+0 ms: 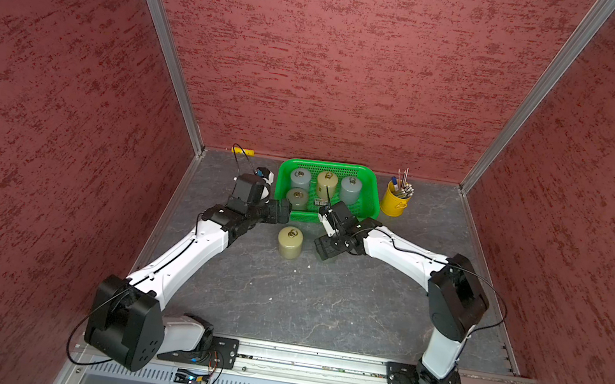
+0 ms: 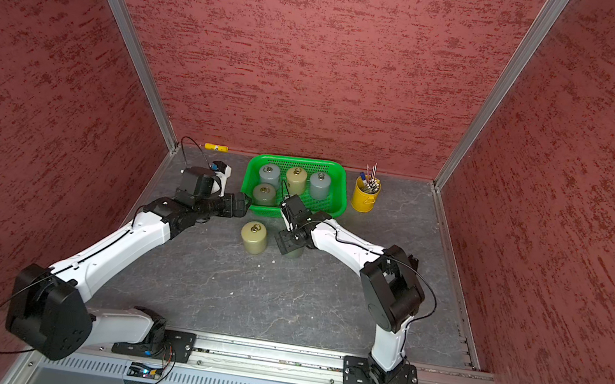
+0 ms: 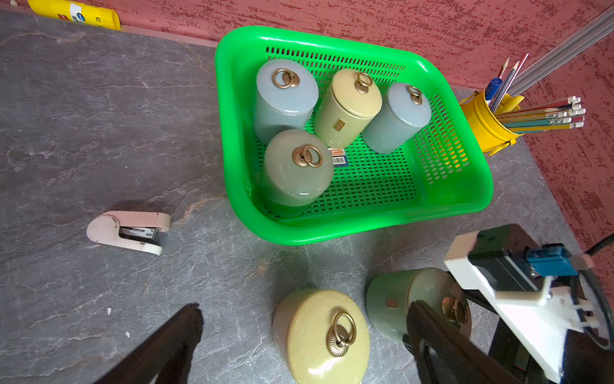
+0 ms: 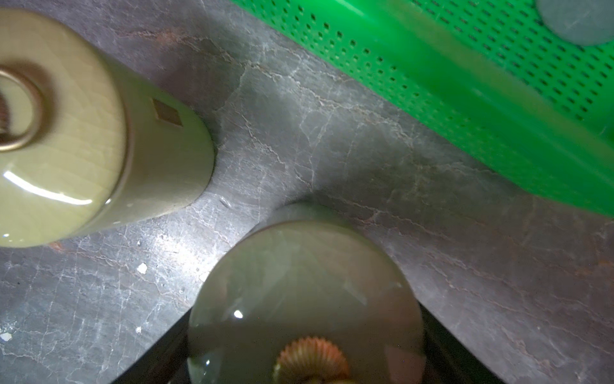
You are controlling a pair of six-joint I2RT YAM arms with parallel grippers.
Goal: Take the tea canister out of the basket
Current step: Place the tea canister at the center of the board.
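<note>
DESK: Where's the tea canister (image 4: 299, 282)?
OPERATOR: Outside the basket (image 3: 332, 232), just beside its front wall, near the surface's middle, my right jaws clamped on it, right arm (image 1: 399, 251) bent low. Next, I judge: set down, let go, lift clear. Left jaws apart, left arm (image 1: 187, 253) hovering alongside.

Red textured walls (image 1: 336, 62), grey marbled tabletop (image 1: 322, 305)
</note>
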